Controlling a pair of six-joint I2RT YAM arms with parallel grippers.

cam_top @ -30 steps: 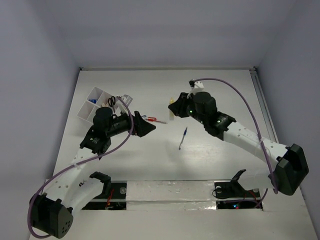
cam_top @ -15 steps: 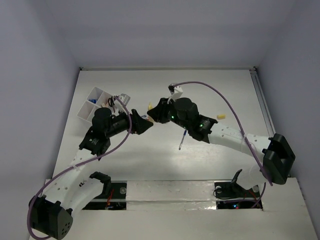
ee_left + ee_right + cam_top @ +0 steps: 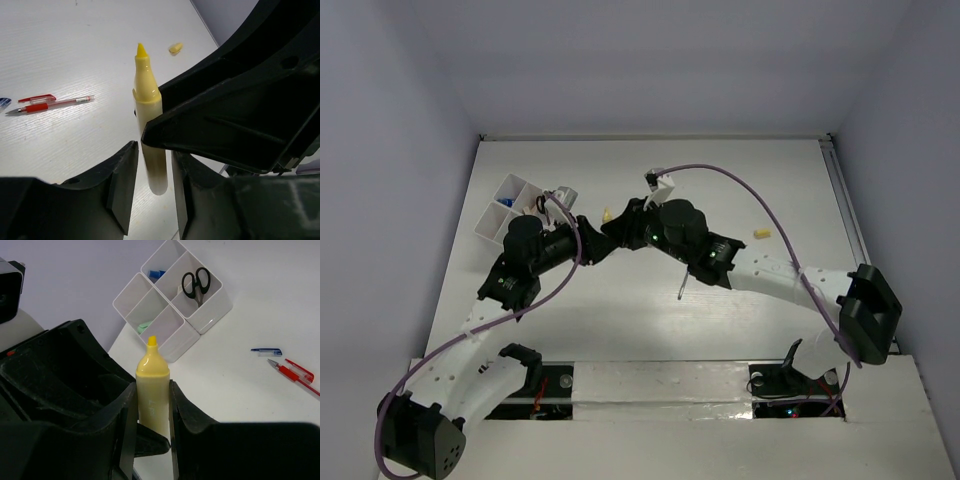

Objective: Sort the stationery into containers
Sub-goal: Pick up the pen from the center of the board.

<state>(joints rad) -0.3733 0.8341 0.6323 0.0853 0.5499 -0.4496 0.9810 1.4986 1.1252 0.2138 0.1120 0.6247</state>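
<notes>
– So, what has just changed on the table [image 3: 620, 330]?

– Your right arm [image 3: 790, 278] has swung left across the middle of the table, carrying the yellow marker [image 3: 146, 97]. It now meets your left arm [image 3: 485, 318] just left of centre. A second ago the left gripper [image 3: 154, 170] stood wide beside the thin red pen [image 3: 50, 104]. Its jaws have since narrowed around the marker's butt end. Slim gaps seem to remain on both sides, so I cannot tell whether they pinch it yet.

– And the other one?

– The right gripper [image 3: 151, 390] is clamped on the marker's barrel, and the uncapped tip points away toward the far side. So the marker sits between both pairs of fingers, seemingly clear of the table.

– What does that mean for the sort?

– It reads as a handover. The white organiser box [image 3: 176, 340] stands at the far left, on your left arm's side, with the black-handled scissors [image 3: 196, 282] already in one compartment. The marker is not yet in any compartment, and the thin red pen lies loose on the table.

– How are the arms posed?

– Your left arm rises from the near left, elbow bent, wrist pointing right. Your right arm stretches long from the near right, wrist pointing left. The two grippers are nose to nose.
</notes>
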